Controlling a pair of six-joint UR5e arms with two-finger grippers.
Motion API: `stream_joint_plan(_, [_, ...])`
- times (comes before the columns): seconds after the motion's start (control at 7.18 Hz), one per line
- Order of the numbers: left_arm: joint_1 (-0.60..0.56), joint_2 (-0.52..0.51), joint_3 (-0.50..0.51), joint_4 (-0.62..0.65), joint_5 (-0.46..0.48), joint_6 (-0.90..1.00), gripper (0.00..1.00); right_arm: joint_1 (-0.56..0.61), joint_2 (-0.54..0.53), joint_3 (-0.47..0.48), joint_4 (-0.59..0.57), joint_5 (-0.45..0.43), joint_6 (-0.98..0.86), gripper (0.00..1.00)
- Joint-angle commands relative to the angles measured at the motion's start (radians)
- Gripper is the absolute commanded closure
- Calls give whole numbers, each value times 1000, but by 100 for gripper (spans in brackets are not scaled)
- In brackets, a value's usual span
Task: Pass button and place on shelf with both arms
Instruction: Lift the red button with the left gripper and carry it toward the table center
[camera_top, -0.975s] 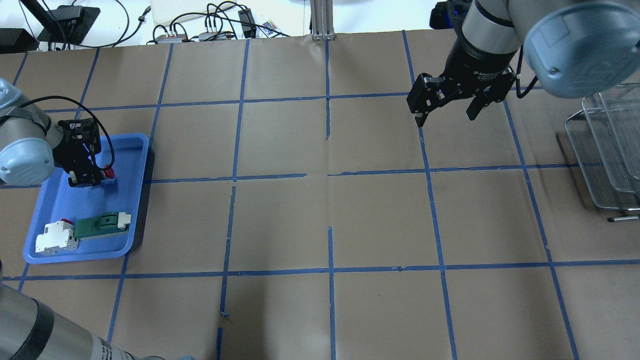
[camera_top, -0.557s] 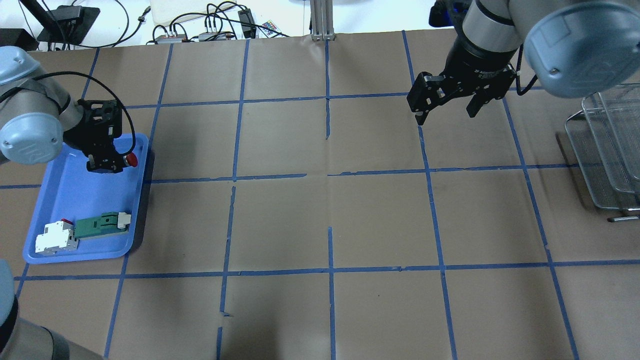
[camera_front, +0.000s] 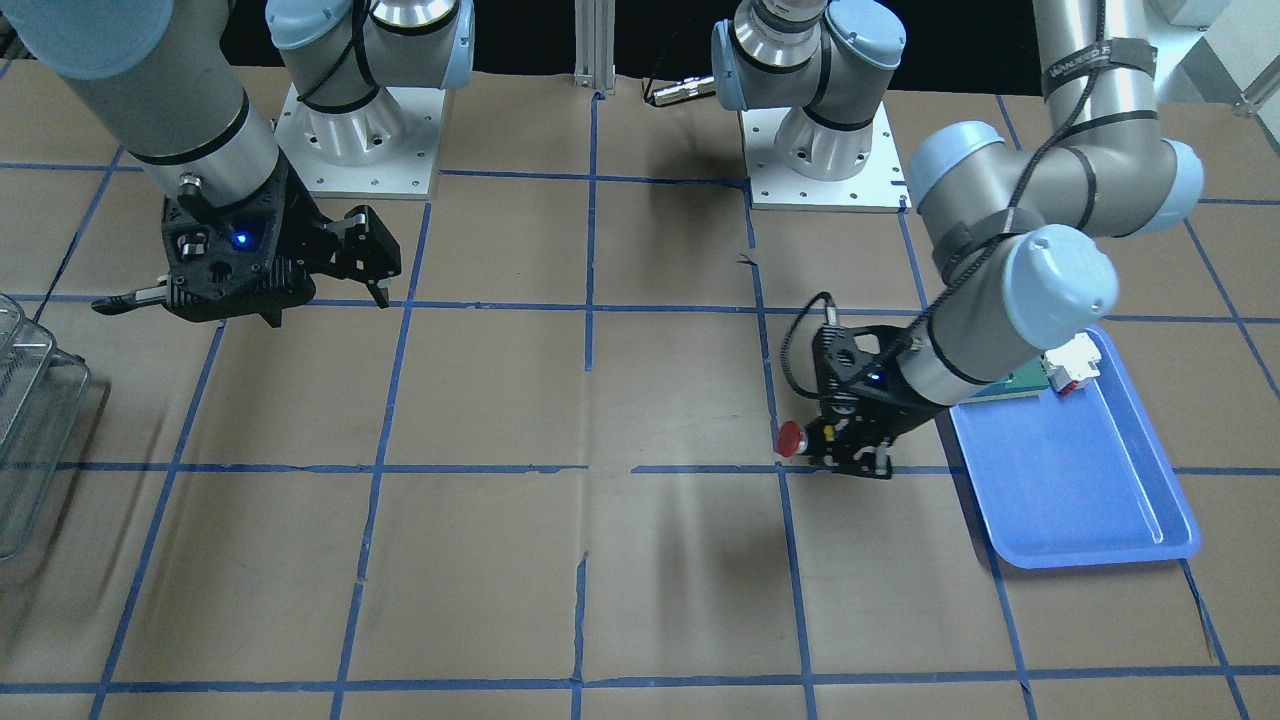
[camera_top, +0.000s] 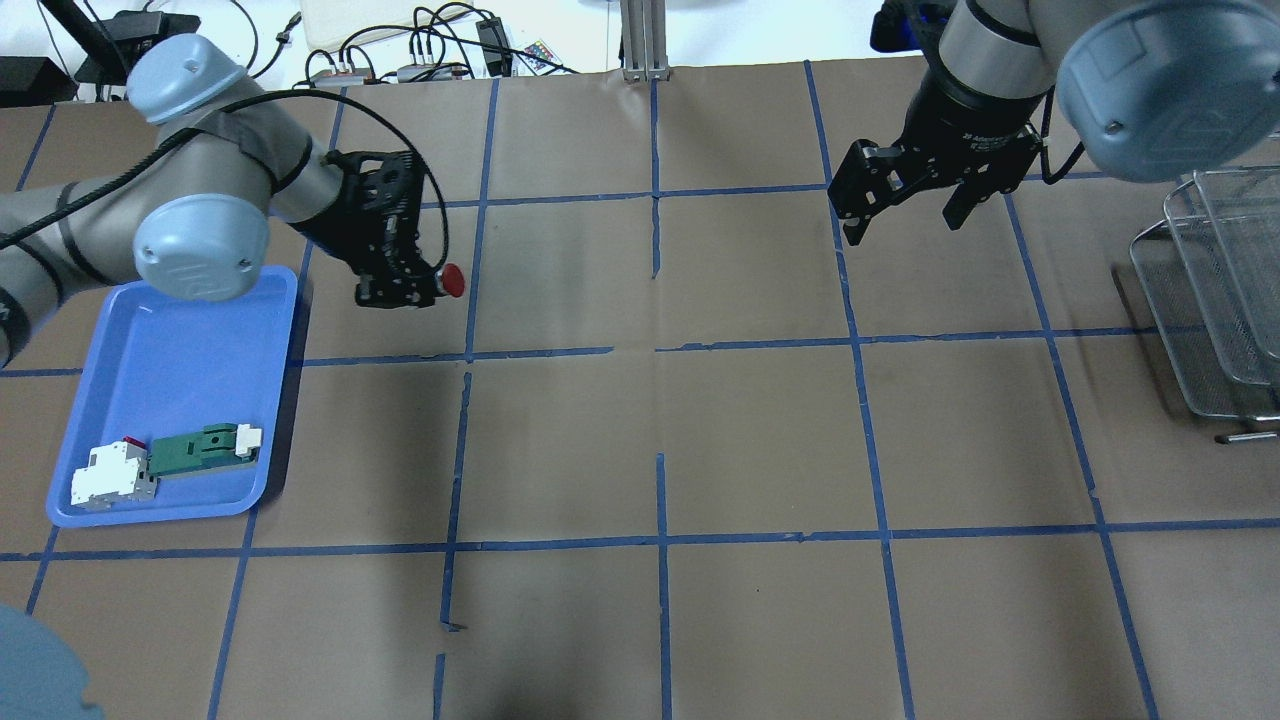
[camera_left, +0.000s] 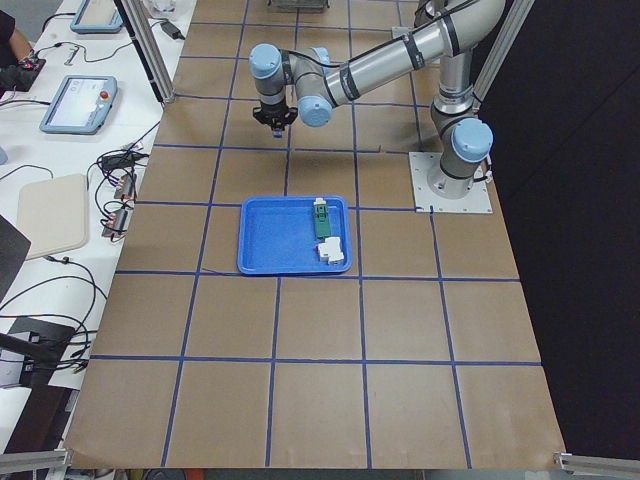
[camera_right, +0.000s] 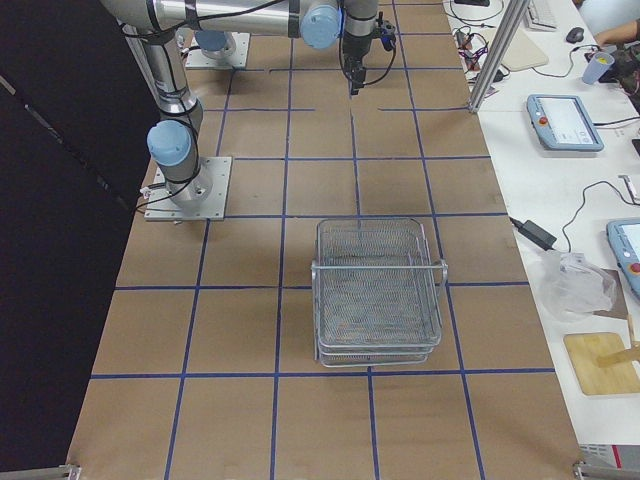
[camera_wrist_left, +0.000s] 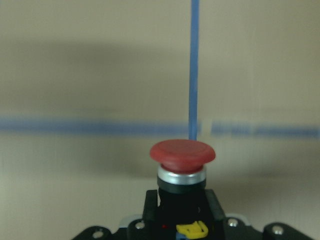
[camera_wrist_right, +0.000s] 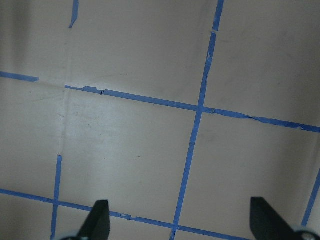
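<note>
1. My left gripper (camera_top: 408, 291) is clamped on the black body of the small push button with the round red mushroom cap (camera_top: 453, 281). The cap pokes out past the fingertips toward the middle of the table.
2. The button hangs in the air over the brown paper with its blue tape grid, just beside the blue plastic tray (camera_top: 150, 380) and outside its rim. I judge the pickup done.
3. The tray holds a green-and-white connector piece (camera_top: 205, 447) and a white block (camera_top: 108, 476).
4. My right gripper (camera_top: 900, 226) hovers well apart from the button, jaws spread wide with nothing between them. Its wrist view shows only taped paper below.
5. Left to do, as I read it: bring the two grippers together, hand the button over, then carry it to the silvery wire-mesh shelf (camera_right: 378, 290) at the right end of the table.
</note>
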Motion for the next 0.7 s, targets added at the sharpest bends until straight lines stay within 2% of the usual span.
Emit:
stream_joint_plan(0.0, [-178,-4,30,82,-168,-202,100,-8,-1,-5,-7,7,-126,0])
stream_joint_plan(0.14, [-228,-13,57,106,-285,-221,100,-14,1,-6,-8,1,-127,0])
stream_joint_plan(0.42, [-293,1,100,132,-419,-334,100,-37,1,4,-8,12,-128,0])
stream_joint_plan(0.56, [-318,-2,120,146,-449,-376,100,-43,1,4,-7,10,-136,0])
